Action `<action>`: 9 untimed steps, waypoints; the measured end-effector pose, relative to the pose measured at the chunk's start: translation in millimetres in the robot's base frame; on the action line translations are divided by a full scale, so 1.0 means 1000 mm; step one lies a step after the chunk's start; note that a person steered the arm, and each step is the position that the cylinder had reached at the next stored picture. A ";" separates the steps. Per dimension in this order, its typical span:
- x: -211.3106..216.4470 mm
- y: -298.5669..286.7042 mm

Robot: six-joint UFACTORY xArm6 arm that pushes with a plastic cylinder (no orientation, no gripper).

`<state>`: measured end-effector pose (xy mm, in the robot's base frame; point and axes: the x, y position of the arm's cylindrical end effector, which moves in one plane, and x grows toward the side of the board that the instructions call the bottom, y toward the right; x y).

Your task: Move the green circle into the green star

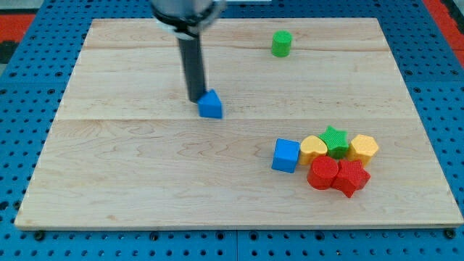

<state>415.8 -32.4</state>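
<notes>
Although the arm carried no jaws, only a rod, its tip (196, 99) rested just left of the small blue block (211, 106). The green circle (281, 43) stood well apart near the desk's (130, 174) top edge; the green star (334, 140) sat clustered at lower right. The approach seemed unfinished: next, the tip likely needed to get above the circle.

Bright, even light; slightly soft focus

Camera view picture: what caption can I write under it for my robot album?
My tip beside the blue block, far from the green circle and green star on the wooden board.
</notes>
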 end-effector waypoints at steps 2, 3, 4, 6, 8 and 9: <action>0.052 0.120; 0.025 0.118; -0.040 0.156; -0.158 0.198; -0.161 0.096; -0.131 0.096</action>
<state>284.5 63.8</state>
